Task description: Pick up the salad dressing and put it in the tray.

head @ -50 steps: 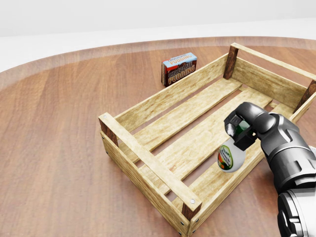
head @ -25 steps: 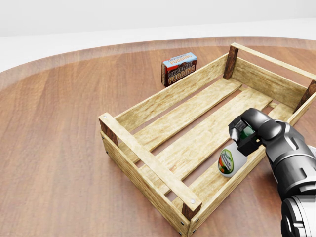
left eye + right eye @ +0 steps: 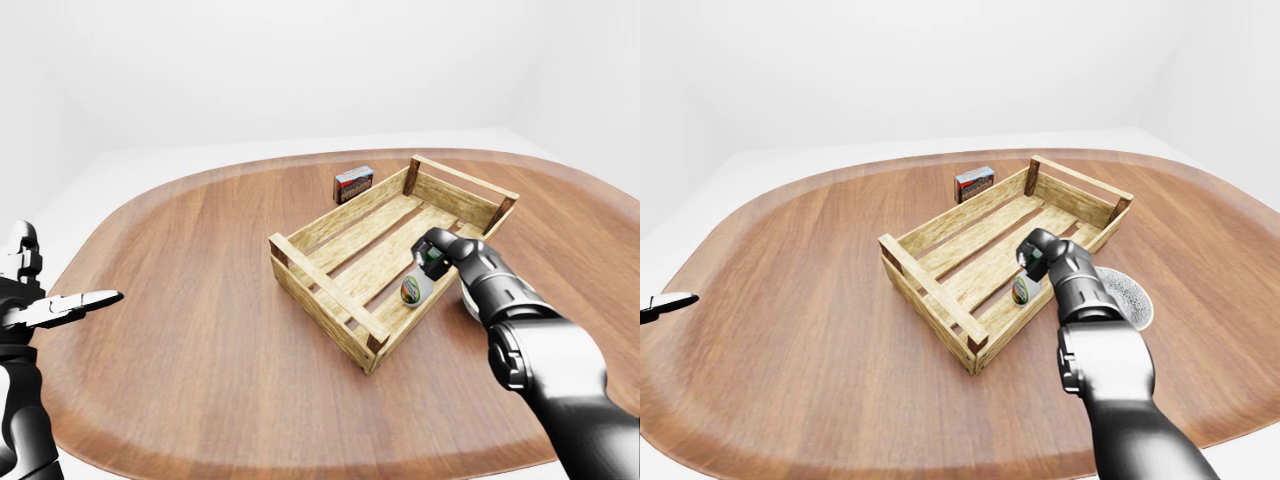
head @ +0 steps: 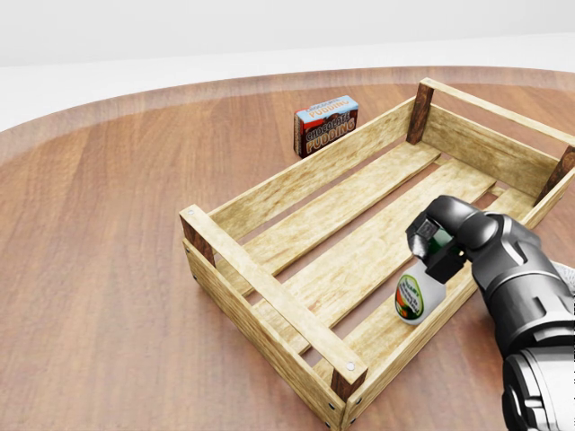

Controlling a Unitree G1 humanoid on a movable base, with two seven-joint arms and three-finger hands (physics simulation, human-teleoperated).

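Just below the right hand (image 4: 437,244), whose fingers close round its green cap, the salad dressing bottle (image 4: 416,296) hangs nearly upright, its rounded white base pointing down toward the slatted floor of the rough wooden tray (image 4: 269,190). Up-left of the hand, a pudding box (image 4: 326,124) stands on the smooth wood-grain counter (image 4: 99,233).

Salad dressing (image 4: 419,297) upright, seemingly inside tray (image 4: 269,193).

right hand (image 4: 437,244) clenched, left hand (image 3: 45,305) (seemingly) open
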